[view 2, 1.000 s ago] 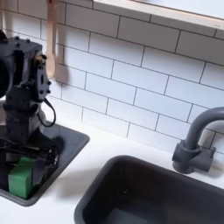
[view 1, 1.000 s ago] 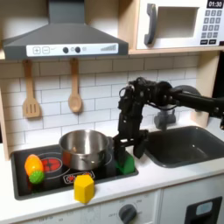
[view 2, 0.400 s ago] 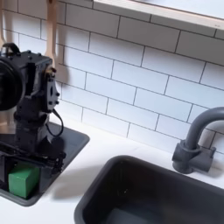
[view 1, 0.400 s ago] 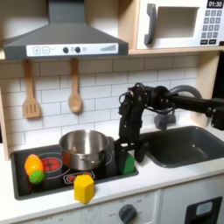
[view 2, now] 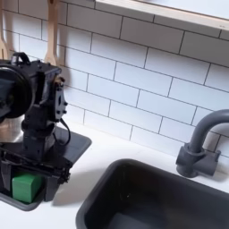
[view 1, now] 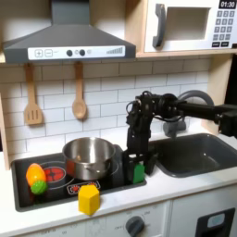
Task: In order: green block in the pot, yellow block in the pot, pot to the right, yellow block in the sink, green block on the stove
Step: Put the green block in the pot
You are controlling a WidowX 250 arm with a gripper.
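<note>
The black WidowX gripper [view 1: 136, 163] is seen lowered over the small dark green cube block [view 2: 27, 187], w/ fingers spread to either side of it; jaws are judged open, not yet closed on the block. In the second exterior view the block sits on the stove's near right corner, directly under & between the fingers, a gap visible on each side. No long axis can be made out, so approach angle is judged to matter little; a straight close should do.

The flat black cooktop w/ red spiral rings [view 1: 113, 188] carries the wide shiny silver metal pot [view 1: 89, 155], just to the first exterior view's left of the gripper & block. So after a grasp the block would need lifting & carrying leftward in that view, over the rim. The small bright yellow block [view 1: 88, 198] lies at the stove's front edge, well apart from the gripper. The dark grey rectangular sink basin [view 1: 190, 151] lies to the first exterior view's right.

Step judged: first grasp, nothing in the pot yet as far as can be told.
</note>
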